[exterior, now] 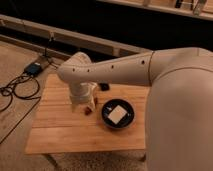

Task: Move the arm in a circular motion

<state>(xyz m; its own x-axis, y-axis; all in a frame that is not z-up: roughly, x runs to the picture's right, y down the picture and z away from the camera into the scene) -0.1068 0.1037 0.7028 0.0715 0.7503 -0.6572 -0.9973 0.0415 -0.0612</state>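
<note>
The arm (125,70) is a very large cream-white tube with rounded joints and small dark screw holes. It reaches from the right across a small wooden table (65,125) and bends down at its elbow over the table's left-middle. The gripper (84,104) hangs below the wrist, well above the tabletop, next to a small reddish object (89,111). A black bowl (118,114) holding a pale square item sits just right of the gripper.
A small dark object (104,87) lies on the table behind the arm. A blue box (34,69) with black cables (15,92) lies on the floor at left. A low ledge (75,37) runs behind the table.
</note>
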